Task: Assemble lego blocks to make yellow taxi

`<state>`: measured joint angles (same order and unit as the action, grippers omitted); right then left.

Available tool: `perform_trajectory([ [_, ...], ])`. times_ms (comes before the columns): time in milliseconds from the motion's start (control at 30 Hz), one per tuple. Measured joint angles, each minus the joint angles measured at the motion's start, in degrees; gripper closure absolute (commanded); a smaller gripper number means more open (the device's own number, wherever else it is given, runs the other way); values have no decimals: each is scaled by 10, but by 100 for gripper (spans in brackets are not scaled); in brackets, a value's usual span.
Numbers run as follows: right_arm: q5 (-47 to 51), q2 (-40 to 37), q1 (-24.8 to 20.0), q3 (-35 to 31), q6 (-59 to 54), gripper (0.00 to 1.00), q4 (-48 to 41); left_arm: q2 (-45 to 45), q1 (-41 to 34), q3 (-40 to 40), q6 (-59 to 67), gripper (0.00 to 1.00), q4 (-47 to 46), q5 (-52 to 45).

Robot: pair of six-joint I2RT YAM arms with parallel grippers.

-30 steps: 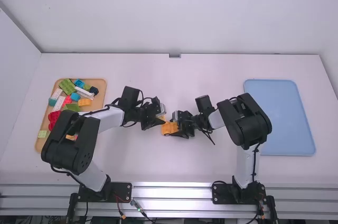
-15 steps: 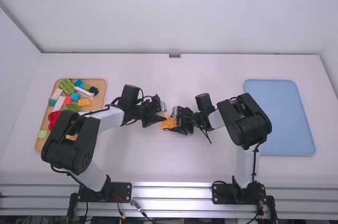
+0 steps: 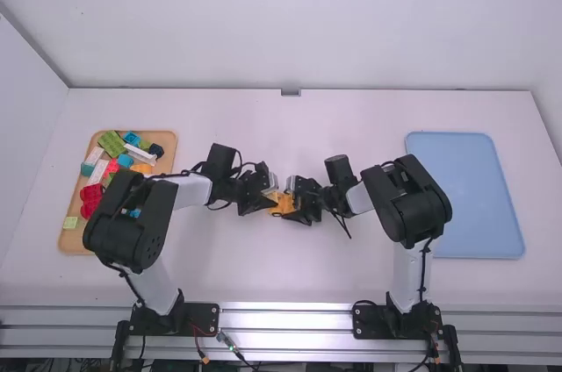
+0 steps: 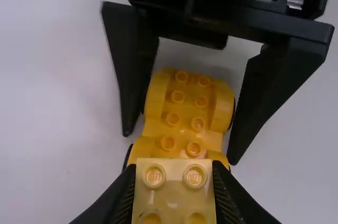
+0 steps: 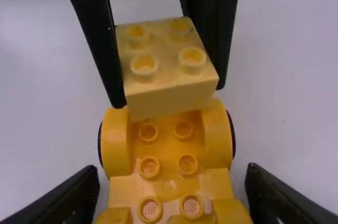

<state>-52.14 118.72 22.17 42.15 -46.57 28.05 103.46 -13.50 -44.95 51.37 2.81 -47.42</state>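
In the high view, my left gripper (image 3: 266, 197) and my right gripper (image 3: 299, 204) face each other at mid-table, with the orange-yellow wheeled base (image 3: 285, 204) between them. A pale yellow block (image 4: 174, 195) is clamped by my left gripper (image 4: 174, 187). In the right wrist view that block (image 5: 166, 84) overlaps one end of the studded base (image 5: 169, 182); whether they touch I cannot tell. My right gripper (image 5: 171, 195) stands open, its fingers on both sides of the base (image 4: 185, 113), with gaps beside it.
At the left a wooden tray (image 3: 74, 245) holds several red, green, blue, white and yellow blocks, and the left arm passes over its near part. A blue tray (image 3: 465, 196) lies at the right, beyond the right arm.
My left gripper has shifted slightly to the right with the pale block, its elbow also moving right. My right gripper has turned a little and moved slightly away from the camera.
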Motion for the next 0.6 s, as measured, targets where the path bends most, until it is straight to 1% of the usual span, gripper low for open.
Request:
perform_trajectory([
  [100,0,0,0,0,0,11,0,4,0,-13,10,93,-4,-6],
  [267,0,0,0,0,0,18,0,25,0,-35,27,95,-19,-16],
  [367,0,0,0,0,-2,30,0,31,0,-40,47,96,-41,-28],
  [400,0,0,0,0,-3,30,0,31,0,-41,49,96,-43,-29],
  [433,0,0,0,0,-5,36,0,31,0,-42,54,96,-43,-33],
  [533,-1,0,0,0,-6,41,0,31,0,-43,58,96,-43,-36],
  [567,-1,0,0,0,-8,44,0,31,0,-43,59,97,-43,-36],
  [600,-2,0,0,0,-9,45,0,31,0,-43,62,97,-43,-36],
])
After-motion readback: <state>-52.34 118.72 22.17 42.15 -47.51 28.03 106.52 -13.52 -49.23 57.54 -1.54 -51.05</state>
